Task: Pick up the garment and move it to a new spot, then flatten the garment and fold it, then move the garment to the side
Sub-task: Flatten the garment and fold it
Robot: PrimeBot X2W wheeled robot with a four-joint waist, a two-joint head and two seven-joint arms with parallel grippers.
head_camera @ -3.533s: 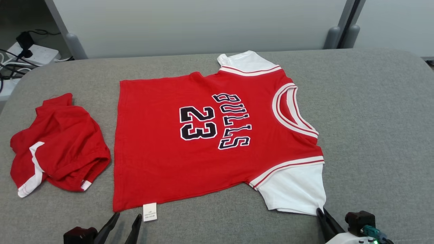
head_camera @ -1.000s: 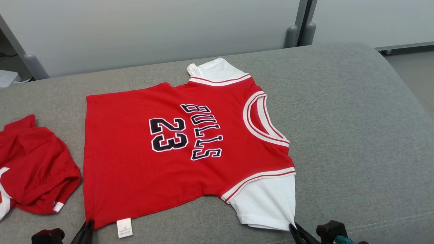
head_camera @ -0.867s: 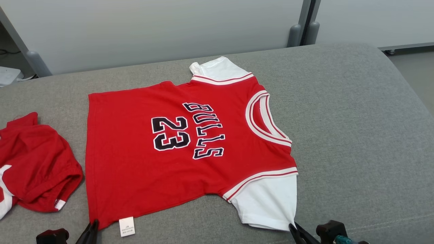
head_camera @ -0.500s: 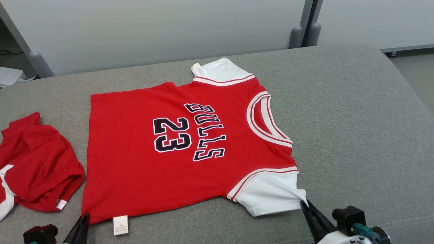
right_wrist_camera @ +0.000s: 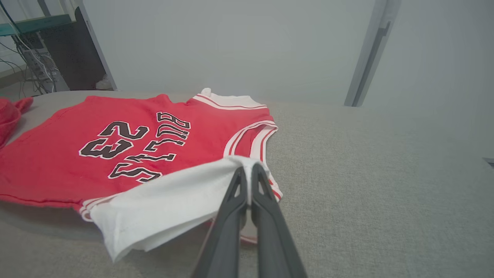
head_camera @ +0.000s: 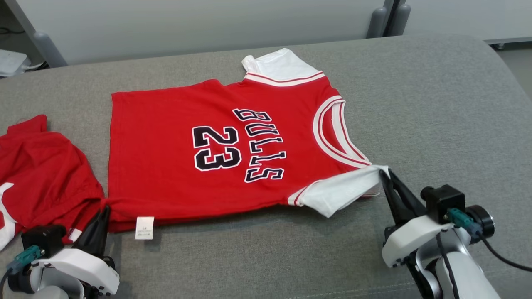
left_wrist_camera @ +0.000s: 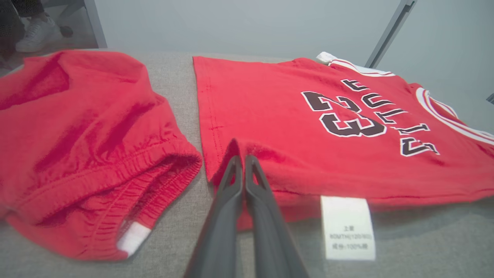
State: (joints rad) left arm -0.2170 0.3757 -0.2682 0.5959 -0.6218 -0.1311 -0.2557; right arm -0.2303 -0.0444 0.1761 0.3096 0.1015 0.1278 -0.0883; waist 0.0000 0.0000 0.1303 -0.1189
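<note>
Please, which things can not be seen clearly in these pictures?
- Label print: too small in head view, blurred in left wrist view.
- Red shorts: cut off by the head view's left edge.
- Jersey underside: hidden by its own cloth in every view.

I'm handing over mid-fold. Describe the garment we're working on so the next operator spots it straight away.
On the grey padded surface, look at the middle, where a red jersey lies spread out with its collar toward the robot's right. Unlike the crumpled red shorts to its left, it has white sleeves and black BULLS 23 lettering.
</note>
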